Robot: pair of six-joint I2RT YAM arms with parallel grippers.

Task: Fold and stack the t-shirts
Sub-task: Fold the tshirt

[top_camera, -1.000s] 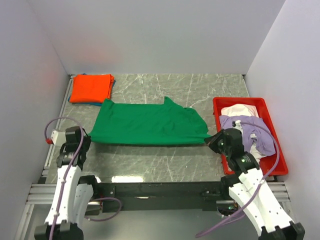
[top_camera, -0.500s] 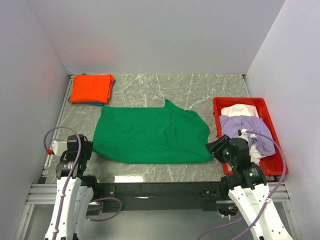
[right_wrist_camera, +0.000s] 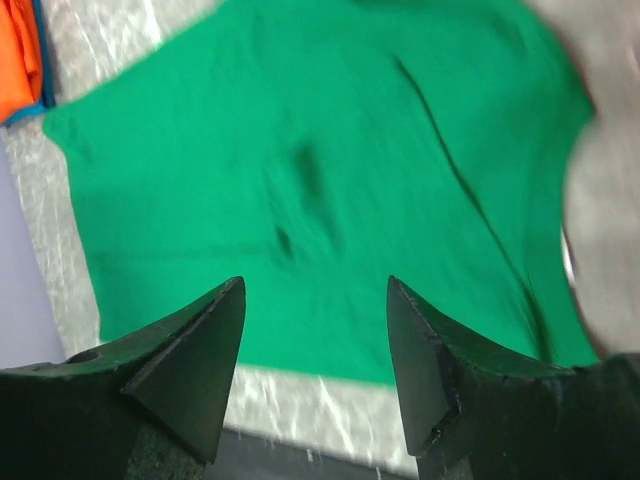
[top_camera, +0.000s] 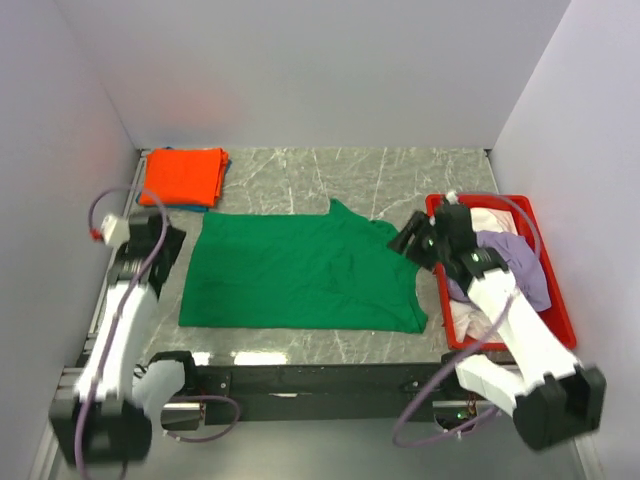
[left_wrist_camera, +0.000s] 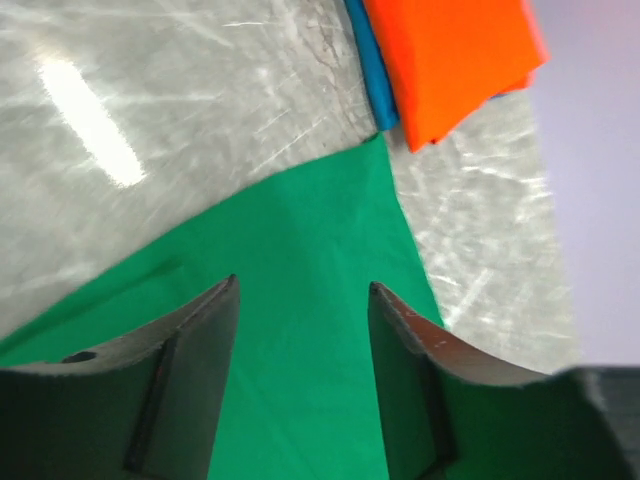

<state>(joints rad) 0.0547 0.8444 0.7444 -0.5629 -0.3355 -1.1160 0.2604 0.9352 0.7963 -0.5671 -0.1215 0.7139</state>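
Now the green t-shirt (top_camera: 300,270) lies spread out flat in the middle of the desk (top_camera: 300,170), a bit nearer the front edge. I think it is laid flat like this so it can be folded. Its long way runs from the left edge to the right edge. A bump of cloth, likely a sleeve, sticks out toward the back edge, so the shirt seems to lie on its side. I cannot tell for sure which end is the neck.

The left gripper (left_wrist_camera: 302,283) hangs over the shirt's back left corner. Its fingers are spread apart and hold nothing. The right gripper (right_wrist_camera: 316,282) hangs over the right end of the shirt, fingers spread too, with nothing in them. One claw at each end looks like a good way to lift two corners together for a fold.

The orange t-shirt (top_camera: 182,175) sits folded in the back left corner, on top of the blue t-shirt (left_wrist_camera: 372,75), whose edge just peeks out. That looks like the stack, so the green one should go there once it is folded. The lilac t-shirt (top_camera: 530,270) and the white t-shirt (top_camera: 495,218) lie in a heap in the red tray (top_camera: 500,199) by the right edge.
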